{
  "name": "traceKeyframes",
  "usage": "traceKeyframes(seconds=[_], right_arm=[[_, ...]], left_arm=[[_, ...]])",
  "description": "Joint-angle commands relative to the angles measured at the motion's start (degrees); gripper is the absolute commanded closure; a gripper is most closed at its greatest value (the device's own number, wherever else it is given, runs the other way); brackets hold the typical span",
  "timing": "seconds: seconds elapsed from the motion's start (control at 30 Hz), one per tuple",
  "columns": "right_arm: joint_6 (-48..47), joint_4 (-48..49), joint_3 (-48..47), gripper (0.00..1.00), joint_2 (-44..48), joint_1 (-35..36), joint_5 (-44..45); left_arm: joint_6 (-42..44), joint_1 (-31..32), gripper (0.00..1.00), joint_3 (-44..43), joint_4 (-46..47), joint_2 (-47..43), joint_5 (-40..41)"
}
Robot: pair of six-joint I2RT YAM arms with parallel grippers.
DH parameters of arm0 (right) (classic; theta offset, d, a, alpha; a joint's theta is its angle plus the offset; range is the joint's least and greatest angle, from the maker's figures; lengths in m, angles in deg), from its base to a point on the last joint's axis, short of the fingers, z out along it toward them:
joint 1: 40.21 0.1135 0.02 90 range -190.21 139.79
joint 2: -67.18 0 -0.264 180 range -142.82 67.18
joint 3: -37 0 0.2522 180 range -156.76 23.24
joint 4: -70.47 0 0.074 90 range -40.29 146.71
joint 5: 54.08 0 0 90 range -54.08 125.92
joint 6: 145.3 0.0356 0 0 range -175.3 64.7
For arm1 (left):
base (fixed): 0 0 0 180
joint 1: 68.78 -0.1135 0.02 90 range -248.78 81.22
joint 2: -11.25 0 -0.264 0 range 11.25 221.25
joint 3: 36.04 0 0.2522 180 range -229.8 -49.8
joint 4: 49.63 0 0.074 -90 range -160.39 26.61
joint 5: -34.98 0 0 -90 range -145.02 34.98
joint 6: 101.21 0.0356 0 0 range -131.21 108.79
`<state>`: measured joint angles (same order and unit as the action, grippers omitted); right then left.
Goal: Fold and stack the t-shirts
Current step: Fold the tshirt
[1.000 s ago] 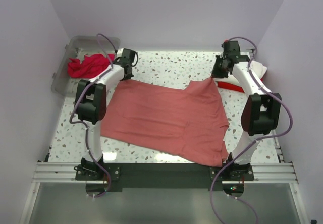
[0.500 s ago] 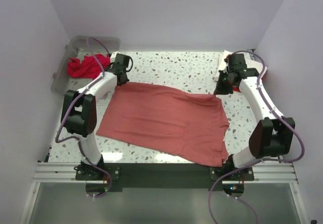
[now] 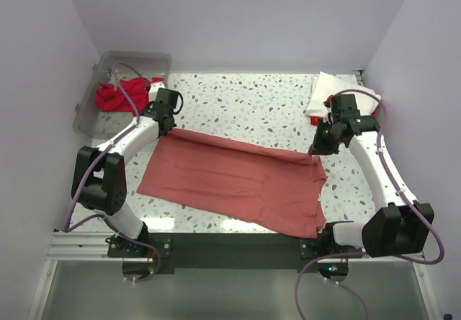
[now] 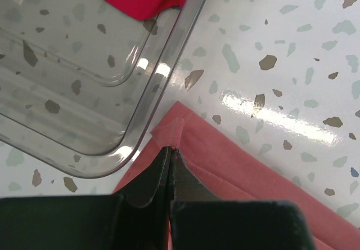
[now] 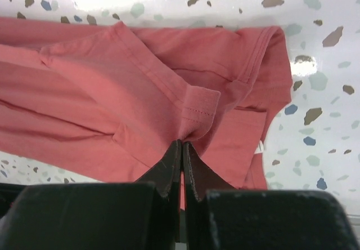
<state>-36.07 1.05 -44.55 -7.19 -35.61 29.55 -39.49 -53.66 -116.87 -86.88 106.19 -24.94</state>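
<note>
Left gripper (image 4: 170, 148) and right gripper (image 5: 181, 144), both clenched, pinch the far edge of the coral-red t-shirt (image 3: 238, 183), which lies spread across the near half of the table (image 3: 252, 107). Only the overhead view shows the white t-shirt (image 3: 328, 93) at the far right corner.

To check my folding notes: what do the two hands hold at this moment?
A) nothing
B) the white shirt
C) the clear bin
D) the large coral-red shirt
D: in the wrist views the left hand and the right hand are each shut on a pinch of the coral-red shirt.
</note>
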Motion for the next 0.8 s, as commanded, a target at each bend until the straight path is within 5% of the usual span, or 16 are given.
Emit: traceKeyframes(seconds=[0.0, 0.77], right_arm=[[-0.59, -2.78, 1.69, 1.00, 2.91, 0.41, -2.07], [-2.08, -10.78, 8.46, 1.00, 10.11, 1.02, -0.48]], left_arm=[[1.73, 0.00, 1.00, 1.85, 2.04, -3.70, 3.22], [0.60, 2.82, 0.96, 14.24, 0.03, -14.59, 6.47]])
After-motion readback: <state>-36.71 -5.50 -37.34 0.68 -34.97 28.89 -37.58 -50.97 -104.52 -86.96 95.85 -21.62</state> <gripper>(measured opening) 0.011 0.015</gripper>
